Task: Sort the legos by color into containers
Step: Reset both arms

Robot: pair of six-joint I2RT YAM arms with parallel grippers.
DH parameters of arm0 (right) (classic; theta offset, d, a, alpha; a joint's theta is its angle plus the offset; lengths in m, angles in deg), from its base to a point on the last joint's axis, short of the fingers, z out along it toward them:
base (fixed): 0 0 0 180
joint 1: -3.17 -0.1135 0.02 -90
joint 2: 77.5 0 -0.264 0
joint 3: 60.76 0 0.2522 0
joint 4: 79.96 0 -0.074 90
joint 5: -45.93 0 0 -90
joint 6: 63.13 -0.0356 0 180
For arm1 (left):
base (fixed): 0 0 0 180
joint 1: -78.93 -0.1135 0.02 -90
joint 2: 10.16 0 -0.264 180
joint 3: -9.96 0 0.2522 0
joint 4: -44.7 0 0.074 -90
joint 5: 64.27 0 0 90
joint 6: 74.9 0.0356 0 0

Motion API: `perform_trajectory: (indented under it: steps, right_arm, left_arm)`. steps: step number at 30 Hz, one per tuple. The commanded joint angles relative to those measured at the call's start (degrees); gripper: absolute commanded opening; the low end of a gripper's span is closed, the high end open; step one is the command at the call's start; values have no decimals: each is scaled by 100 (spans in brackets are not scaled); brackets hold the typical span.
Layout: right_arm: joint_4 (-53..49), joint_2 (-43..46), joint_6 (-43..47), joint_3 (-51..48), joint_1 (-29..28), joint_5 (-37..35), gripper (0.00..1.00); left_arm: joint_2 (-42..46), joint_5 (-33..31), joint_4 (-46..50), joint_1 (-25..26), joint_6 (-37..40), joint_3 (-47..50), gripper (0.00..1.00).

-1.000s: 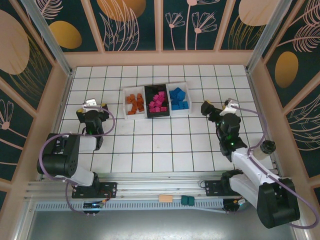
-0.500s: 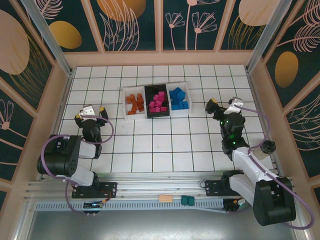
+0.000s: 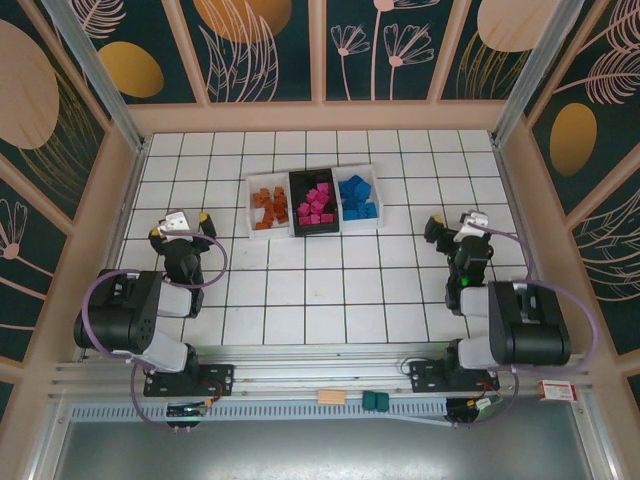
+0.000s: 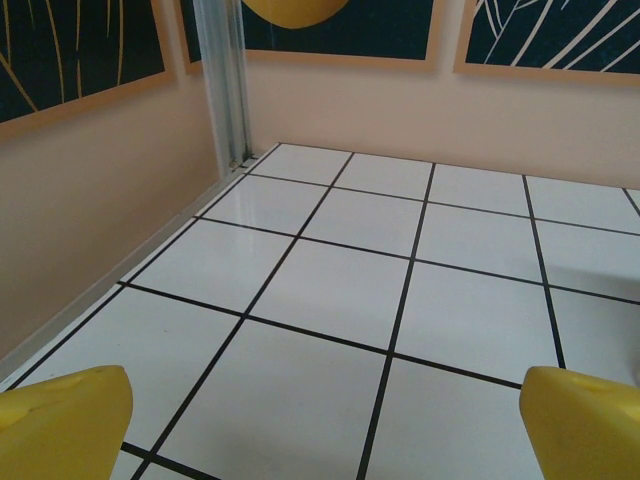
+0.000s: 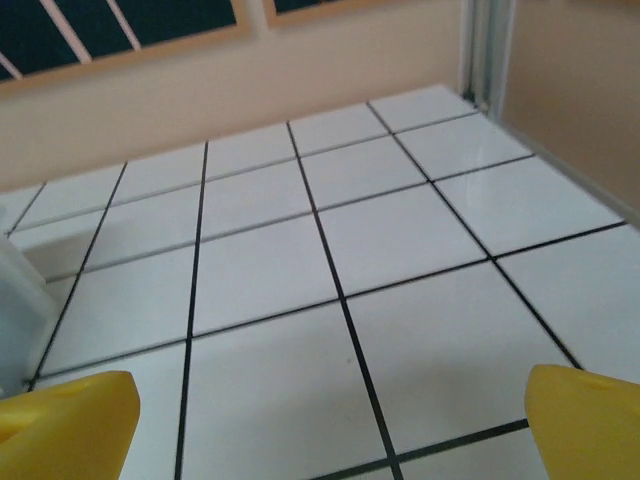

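Top external view: we see three joined rectangular bins at the far middle of the white tiled surface [image 3: 330, 290], and the sort looks done. Brown-orange plastic bricks [image 3: 269, 207] are in the left translucent white bin [image 3: 249, 195], magenta-pink plastic bricks [image 3: 315, 205] in the black middle bin [image 3: 299, 181], and blue plastic bricks [image 3: 357, 197] in the right translucent white bin [image 3: 374, 175]. We spot no loose brick on the tiles. The left gripper [image 3: 180, 224] sits near the left wall and the right gripper [image 3: 457, 224] off to the right, both well apart from the bins. Both arms are folded over their bases, which we read as a parked pose since nothing seems left to pick. Left wrist view: the left gripper [image 4: 320, 420] is spread wide, with yellow fingertips [image 4: 60, 415] at the bottom corners and bare tiles between them, nothing held. Right wrist view: the right gripper [image 5: 325, 420] is likewise spread and empty. A pale translucent edge [image 5: 12, 300] at the far left is probably the nearest bin, but we can't be sure. Versus a second ago, the right arm was stretched out diagonally with its gripper closer to the blue bricks' bin; now it is pulled back and folded up. The left arm eased back a little early on and matches its pose of half a second ago. Bins and bricks are unchanged, and both grippers are as wide apart as before.
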Motion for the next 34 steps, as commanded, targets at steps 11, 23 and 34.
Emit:
perform_trajectory:
  steps: [11,23,34]
  right_arm:
    - [1629,-798,275,-12,-157,-252,99]
    - [1720,-810,235,-52,-213,-610,99]
    - [1682,-816,271,-27,-229,-616,99]
  left_arm:
    - [63,10,-328,-46,-111,29,99]
    - [51,14,-329,-49,-109,30,99]
    - [56,13,-329,-46,-109,30,99]
